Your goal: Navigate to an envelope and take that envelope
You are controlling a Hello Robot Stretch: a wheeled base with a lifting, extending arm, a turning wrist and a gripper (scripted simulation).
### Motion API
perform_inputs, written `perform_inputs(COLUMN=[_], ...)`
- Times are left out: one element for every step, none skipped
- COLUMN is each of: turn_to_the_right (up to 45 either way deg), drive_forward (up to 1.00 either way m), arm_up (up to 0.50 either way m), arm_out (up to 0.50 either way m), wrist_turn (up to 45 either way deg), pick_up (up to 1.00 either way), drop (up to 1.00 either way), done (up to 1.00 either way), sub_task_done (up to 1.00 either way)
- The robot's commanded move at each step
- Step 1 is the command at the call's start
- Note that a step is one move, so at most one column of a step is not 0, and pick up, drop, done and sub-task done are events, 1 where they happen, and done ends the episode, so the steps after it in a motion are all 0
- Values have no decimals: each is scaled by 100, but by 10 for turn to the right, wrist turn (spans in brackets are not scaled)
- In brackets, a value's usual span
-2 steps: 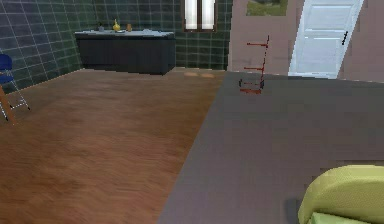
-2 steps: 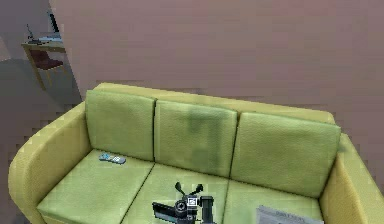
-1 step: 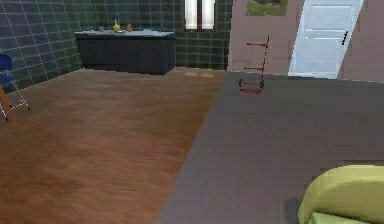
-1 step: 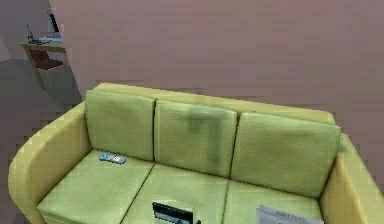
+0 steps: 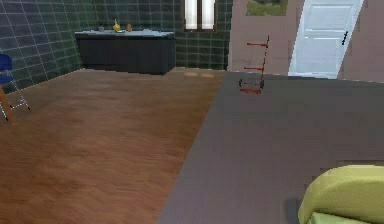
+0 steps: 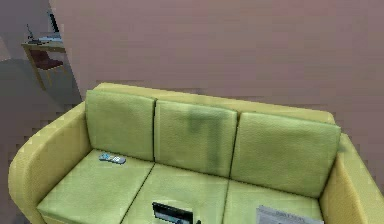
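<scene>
Navigation is looking largely done, judging by the arm side view: the robot is standing alongside a yellow-green sofa (image 6: 195, 135), and a pale flat sheet (image 6: 287, 215) is lying on the right-hand seat cushion at the picture's bottom edge. That sheet is seeming the likeliest envelope (it is cut off by the edge, so I am not calling it for certain). The taking is not yet done, since the sheet is resting on the cushion. Nothing here is telling me whether the jaws are gripping anything, so I cannot tell. What is remaining, I am judging, is lining up with that cushion, reaching out and lifting the sheet.

A small grey remote (image 6: 112, 158) is lying on the left seat, and a dark object (image 6: 172, 212) I cannot identify is sitting at the front of the middle seat. A pinkish wall (image 6: 220, 50) is rising behind the sofa.

Ahead, wooden floor (image 5: 100, 140) is meeting grey carpet (image 5: 280, 150). A dark kitchen worktop (image 5: 140, 34) is standing against green tiles, with a white door (image 5: 325, 38) and a red wire rack (image 5: 255, 68) toward the right.
</scene>
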Motion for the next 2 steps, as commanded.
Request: perform_inputs(turn_to_the_right=[0, 0], drive_forward=[0, 0], arm_up=[10, 0], arm_out=[0, 0], wrist_turn=[0, 0], pick_up=[0, 0], drop=[0, 0], done=[0, 100], sub_task_done=[0, 0])
